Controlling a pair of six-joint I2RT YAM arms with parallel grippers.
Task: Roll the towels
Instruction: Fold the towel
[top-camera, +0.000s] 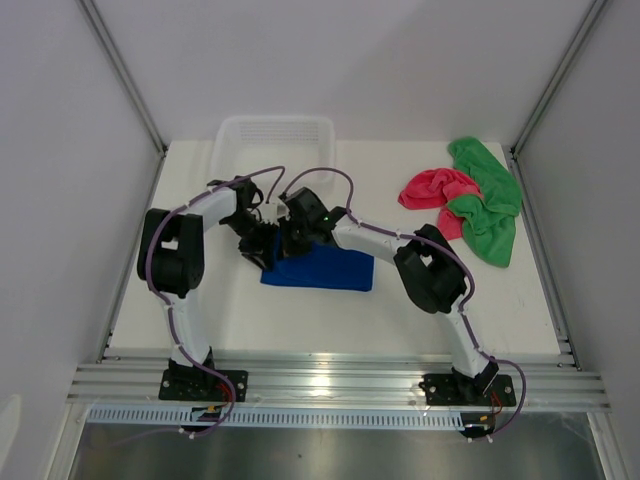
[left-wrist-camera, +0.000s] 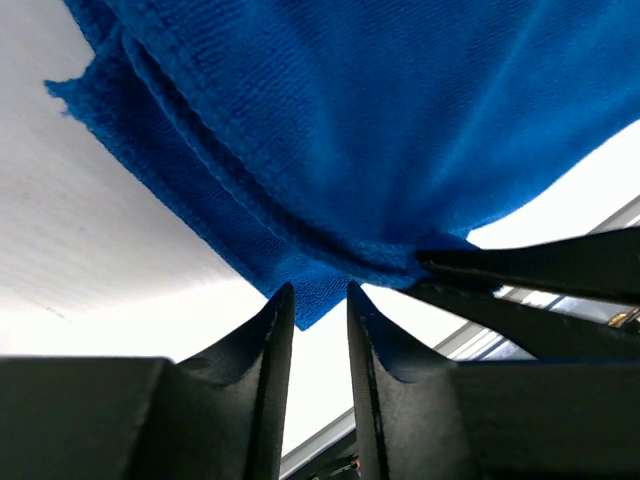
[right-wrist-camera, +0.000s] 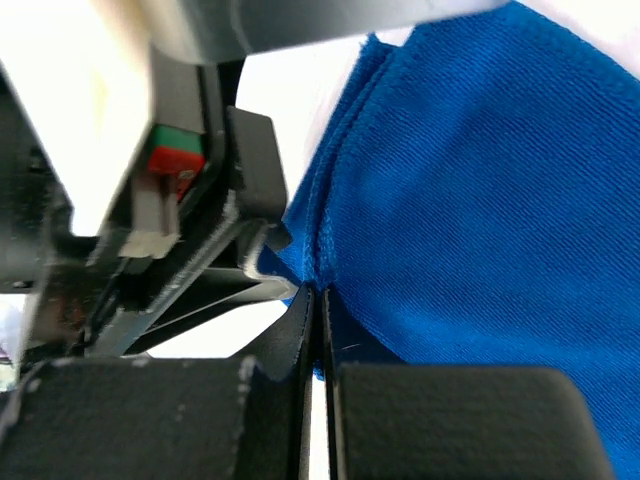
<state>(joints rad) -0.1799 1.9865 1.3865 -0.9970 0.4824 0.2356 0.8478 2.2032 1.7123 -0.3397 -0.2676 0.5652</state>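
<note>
Closest in the overhead view, the two arm bases (top-camera: 200, 383) sit bolted to a metal rail (top-camera: 330, 385) along the near edge of the white table (top-camera: 400, 315). From the left base the left arm rises along the left edge and folds inward. The left gripper (left-wrist-camera: 318, 290) hangs near the middle of the surface, in front of the white mesh basket (top-camera: 275, 120) that stands at the far edge, left of centre. Its fingers stand a little apart, with a strip of bright surface showing between them. A corner of the blue towel (top-camera: 330, 272) hangs right at their tips and, as far as the wrist view shows, is not squeezed.

That towel lies folded in several layers as a flat band across the middle of the table. Its left end is gathered where the two grippers meet, and its right end lies flat toward the right arm's elbow. The right gripper (right-wrist-camera: 315, 295) reaches in from the right, tip to tip with the left one. Its fingers are pressed together on the towel's doubled hem, and folds in the cloth run toward that pinch.

Further right, near the far right corner, the pink-red towel (top-camera: 435, 190) lies crumpled. It touches the green towel (top-camera: 490, 205), which is bunched beside it along the right edge and partly laps over it. Both lie well apart from the blue one.
</note>
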